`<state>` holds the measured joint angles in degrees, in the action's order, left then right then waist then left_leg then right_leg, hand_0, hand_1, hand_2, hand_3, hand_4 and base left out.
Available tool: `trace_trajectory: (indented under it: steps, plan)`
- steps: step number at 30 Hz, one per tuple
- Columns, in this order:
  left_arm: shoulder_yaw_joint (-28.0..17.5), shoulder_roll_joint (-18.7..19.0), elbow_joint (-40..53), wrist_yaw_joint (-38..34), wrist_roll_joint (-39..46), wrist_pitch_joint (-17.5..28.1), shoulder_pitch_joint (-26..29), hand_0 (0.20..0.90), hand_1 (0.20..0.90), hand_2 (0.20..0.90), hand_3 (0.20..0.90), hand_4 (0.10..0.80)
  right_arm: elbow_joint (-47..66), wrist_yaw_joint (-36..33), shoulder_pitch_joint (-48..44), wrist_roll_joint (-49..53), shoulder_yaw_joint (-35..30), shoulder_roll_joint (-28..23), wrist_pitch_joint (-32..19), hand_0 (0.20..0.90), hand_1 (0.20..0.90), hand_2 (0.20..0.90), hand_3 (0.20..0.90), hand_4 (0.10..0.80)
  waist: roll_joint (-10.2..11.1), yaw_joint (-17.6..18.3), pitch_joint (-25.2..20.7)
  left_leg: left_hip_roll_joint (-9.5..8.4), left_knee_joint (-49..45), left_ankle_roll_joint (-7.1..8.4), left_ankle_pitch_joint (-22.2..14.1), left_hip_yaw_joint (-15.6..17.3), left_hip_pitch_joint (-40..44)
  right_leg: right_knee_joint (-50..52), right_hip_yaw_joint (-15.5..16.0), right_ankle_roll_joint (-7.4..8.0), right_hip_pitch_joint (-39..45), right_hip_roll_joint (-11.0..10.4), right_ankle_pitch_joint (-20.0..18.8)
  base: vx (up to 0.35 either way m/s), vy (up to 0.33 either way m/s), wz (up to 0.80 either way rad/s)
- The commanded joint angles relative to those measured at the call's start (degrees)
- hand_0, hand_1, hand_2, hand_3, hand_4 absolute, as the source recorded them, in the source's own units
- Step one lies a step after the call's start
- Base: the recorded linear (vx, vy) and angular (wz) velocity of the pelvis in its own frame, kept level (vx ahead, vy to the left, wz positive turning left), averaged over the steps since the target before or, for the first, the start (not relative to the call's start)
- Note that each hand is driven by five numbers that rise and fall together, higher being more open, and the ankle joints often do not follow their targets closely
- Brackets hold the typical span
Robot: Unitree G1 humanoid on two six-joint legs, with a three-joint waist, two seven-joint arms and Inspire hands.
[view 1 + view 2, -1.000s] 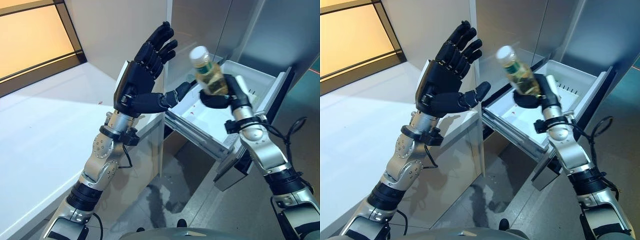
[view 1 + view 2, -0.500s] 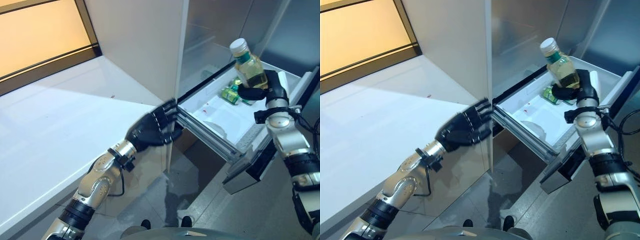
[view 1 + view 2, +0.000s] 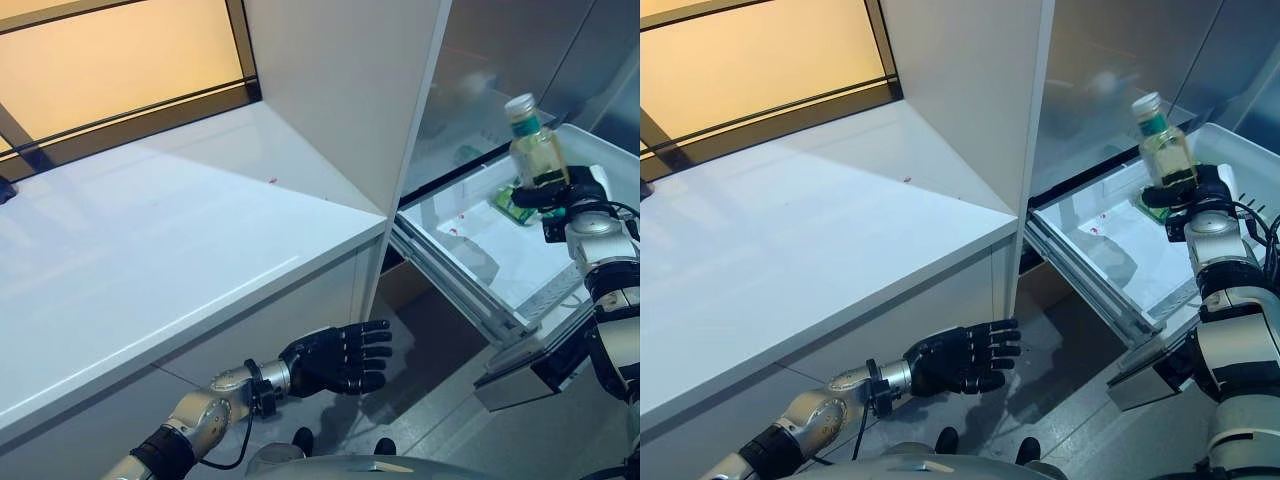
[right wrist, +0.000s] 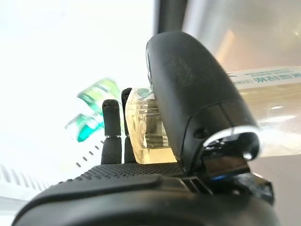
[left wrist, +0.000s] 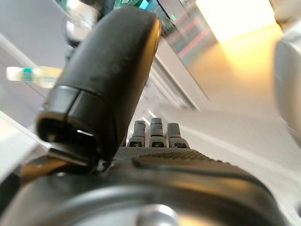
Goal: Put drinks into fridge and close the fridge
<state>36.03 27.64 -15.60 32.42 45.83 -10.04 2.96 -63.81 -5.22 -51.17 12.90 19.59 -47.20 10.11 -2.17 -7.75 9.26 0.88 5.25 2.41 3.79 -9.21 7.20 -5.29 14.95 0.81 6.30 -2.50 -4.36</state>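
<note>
I saw my right hand (image 3: 566,192) clamped round the bottle (image 3: 535,152), held upright above the fridge drawer (image 3: 470,235), a green pack (image 3: 510,205) just beneath. My left hand (image 3: 335,358) hung low, fingers spread, below the bench (image 3: 150,260).

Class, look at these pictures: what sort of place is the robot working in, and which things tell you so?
Probably a kitchen. A white countertop runs beside a fridge with its white drawer pulled open, and the right hand holds a drink bottle over that drawer.
</note>
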Motion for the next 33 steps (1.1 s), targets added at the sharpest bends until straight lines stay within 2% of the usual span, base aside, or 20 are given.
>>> trace_trajectory:
  steps: [1, 2, 5, 11, 16, 23, 28, 32, 33]
  plan:
    - [3.66, 0.16, -1.96, -3.60, -7.81, 9.53, 1.91, 0.900, 0.900, 0.900, 0.900, 0.800, -0.38, 3.46, -12.89, -5.49, 4.11, -5.19, 0.86, 0.300, 0.300, 0.300, 0.200, 0.100, 3.38, -0.49, -4.58, 0.57, -0.25, 0.26, -1.19, 7.77, -2.92, 2.02, -1.24, 0.44, 1.60, 0.77, 4.70, -0.008, -0.034, 0.05]
    - [3.59, -0.05, -6.38, -8.03, -13.20, 13.88, 2.03, 0.900, 0.900, 0.900, 0.900, 0.800, -2.27, 6.05, -12.01, -6.62, 4.58, -4.36, 3.42, 0.300, 0.300, 0.300, 0.200, 0.100, 3.46, -0.78, -4.09, 0.58, -0.25, 0.24, -0.98, 7.57, -3.26, 2.05, -1.19, 0.40, 1.37, 0.76, 4.66, -0.020, -0.050, 0.10]
    - [1.46, -1.28, -14.28, -14.29, -19.98, 18.54, 2.42, 0.900, 0.900, 0.900, 0.900, 0.800, -5.23, 9.32, -10.66, -8.45, 4.49, -3.07, 5.08, 0.300, 0.300, 0.300, 0.200, 0.100, 3.66, -1.44, -3.10, 0.55, -0.25, 0.22, -0.56, 7.03, -3.99, 2.17, -1.16, 0.30, 0.68, 0.73, 4.51, -0.019, -0.044, 0.08]
    - [-2.95, -4.05, -26.08, -20.64, -28.42, 21.44, 1.77, 0.900, 0.900, 0.900, 0.900, 0.800, -7.87, 11.12, -6.89, -10.68, 2.94, -1.49, 4.50, 0.300, 0.300, 0.300, 0.200, 0.100, 3.58, -2.16, -1.16, 0.29, -0.25, -0.14, -0.16, 6.40, -5.04, 2.57, -1.36, 0.29, -0.82, 0.69, 4.05, -0.033, -0.029, 0.04]
    - [-10.15, -6.77, -39.33, -23.22, -29.86, 21.84, 2.37, 0.900, 0.900, 0.900, 0.900, 0.800, -7.46, 11.54, -3.49, -11.85, 2.10, 0.14, 4.02, 0.300, 0.300, 0.300, 0.200, 0.100, 3.44, -1.90, 0.87, 0.02, -0.25, -0.51, -0.05, 6.35, -5.69, 2.89, -1.67, 0.44, -2.05, 0.47, 3.64, -0.053, -0.015, 0.00]
    - [-13.18, -7.27, -46.21, -25.90, -32.40, 20.27, 2.59, 0.900, 0.900, 0.900, 0.900, 0.800, -7.29, 14.35, -2.18, -16.61, 4.29, 1.64, 1.88, 0.300, 0.300, 0.300, 0.200, 0.100, 3.04, -1.33, 2.68, -0.24, -0.25, -0.73, -0.09, 6.54, -6.42, 3.01, -2.52, 0.63, -3.28, 0.31, 3.35, -0.044, 0.002, -0.01]
    - [-14.52, -7.67, -46.24, -25.83, -31.03, 20.23, 2.09, 0.900, 0.900, 0.900, 0.900, 0.800, -6.15, 16.42, -2.33, -23.73, 7.92, 1.85, 0.04, 0.300, 0.300, 0.300, 0.200, 0.100, 2.96, -1.25, 3.51, -0.49, -0.25, -0.82, -0.01, 6.52, -6.89, 3.02, -3.06, 0.77, -3.95, 0.21, 3.11, -0.037, 0.004, -0.02]
    - [-13.65, -7.92, -45.11, -25.58, -32.37, 21.24, 2.18, 0.900, 0.900, 0.900, 0.900, 0.800, -5.55, 18.03, -3.08, -26.16, 9.95, 2.43, 0.20, 0.300, 0.300, 0.300, 0.200, 0.100, 2.95, -1.42, 4.39, -0.55, -0.25, -0.80, 0.11, 6.52, -7.40, 3.03, -3.23, 0.89, -4.47, 0.13, 2.88, -0.050, -0.004, -0.02]
    - [-13.41, -7.92, -44.91, -25.42, -32.68, 21.42, 2.27, 0.900, 0.900, 0.900, 0.900, 0.800, -5.49, 18.80, -3.21, -27.01, 10.19, 2.59, 0.35, 0.335, 0.335, 0.335, 0.241, 0.141, 2.96, -1.43, 4.54, -0.55, -0.25, -0.79, 0.10, 6.54, -7.44, 3.01, -3.28, 0.93, -4.51, 0.11, 2.83, -0.039, -0.001, -0.04]
